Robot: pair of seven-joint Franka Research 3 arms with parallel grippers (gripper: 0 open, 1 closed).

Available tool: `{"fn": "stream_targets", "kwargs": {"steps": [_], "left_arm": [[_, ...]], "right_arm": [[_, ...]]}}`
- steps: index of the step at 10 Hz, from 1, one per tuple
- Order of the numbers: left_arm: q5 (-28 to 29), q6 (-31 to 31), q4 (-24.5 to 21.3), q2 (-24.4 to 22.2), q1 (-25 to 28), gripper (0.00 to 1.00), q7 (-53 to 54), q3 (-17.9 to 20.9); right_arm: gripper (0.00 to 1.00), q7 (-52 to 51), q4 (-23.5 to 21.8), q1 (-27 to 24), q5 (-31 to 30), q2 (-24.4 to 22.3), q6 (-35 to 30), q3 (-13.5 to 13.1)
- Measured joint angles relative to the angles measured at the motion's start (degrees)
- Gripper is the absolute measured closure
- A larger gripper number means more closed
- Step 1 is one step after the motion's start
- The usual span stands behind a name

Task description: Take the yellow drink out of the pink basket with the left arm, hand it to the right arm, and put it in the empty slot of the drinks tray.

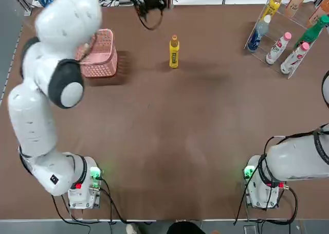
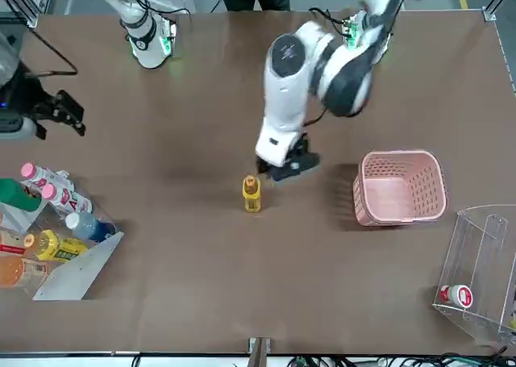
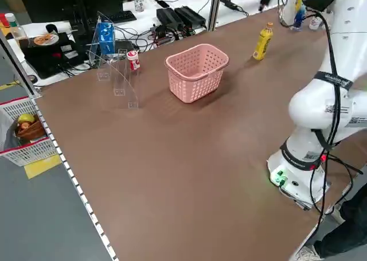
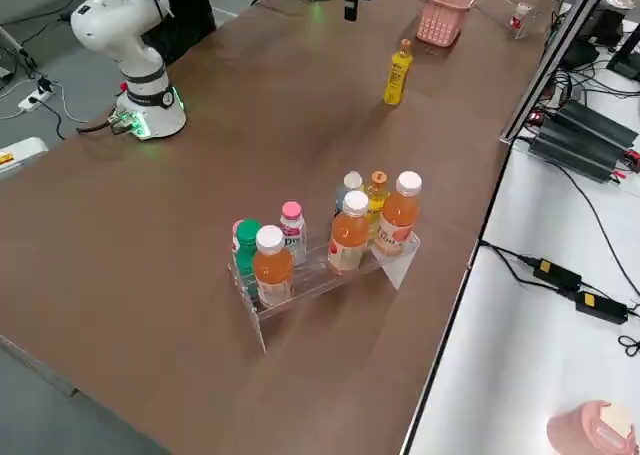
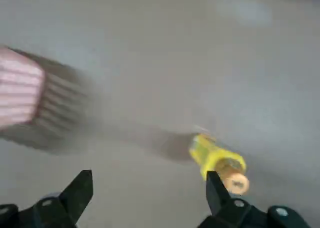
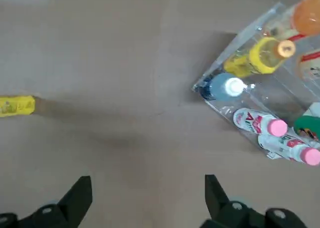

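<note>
- We see the yellow drink (image 1: 174, 52) standing upright on the tabletop (image 1: 169, 141), long axis vertical, orange cap pointing up, clear of any grasp.
- In the top view it sits toward 12 o'clock of the tabletop's centre, between the pink basket (image 1: 101, 54) at its 9 o'clock and the drinks tray (image 1: 288, 33) well apart toward 3 o'clock.
- The pink basket rests upright on the tabletop, its open mouth up, and looks empty in the front view.
- Our left gripper (image 2: 287, 165) hangs just beside the bottle, at about its 11 o'clock in the top view, not touching it; the left wrist view shows its jaws spread wide with nothing between them.
- Our right gripper (image 6: 145, 200) hovers over bare tabletop near the drinks tray, its jaws likewise parted and empty.
- The drinks tray holds a cluster of bottles: orange, yellow, blue, green and pink-capped ones.
</note>
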Motion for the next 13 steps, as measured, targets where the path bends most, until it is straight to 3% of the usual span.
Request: {"fn": "stream_targets", "kwargs": {"steps": [3,5,7,10,13], "left_arm": [[0.0,-8.3,-0.1,-8.8,8.5,0.0,12.8,3.1],[-2.6,-10.8,-0.3,-11.4,14.6,0.0,22.1,5.1],[-4.6,-11.2,-0.7,-11.8,21.0,0.0,31.0,6.1],[-10.0,-11.3,-1.2,-11.8,22.8,0.0,37.5,12.4],[-10.5,-11.4,-1.4,-11.8,23.1,0.0,39.4,13.2]], "right_arm": [[0.0,5.3,-0.2,8.2,0.1,0.8,0.2,0.3],[0.0,17.7,-0.2,14.8,0.2,1.6,1.0,0.4],[0.01,23.3,-0.3,21.3,0.2,2.7,1.4,0.5],[0.0,29.5,-0.7,26.9,0.1,8.9,8.3,0.4],[0.01,36.3,2.6,28.9,0.1,16.9,16.0,0.4]]}}
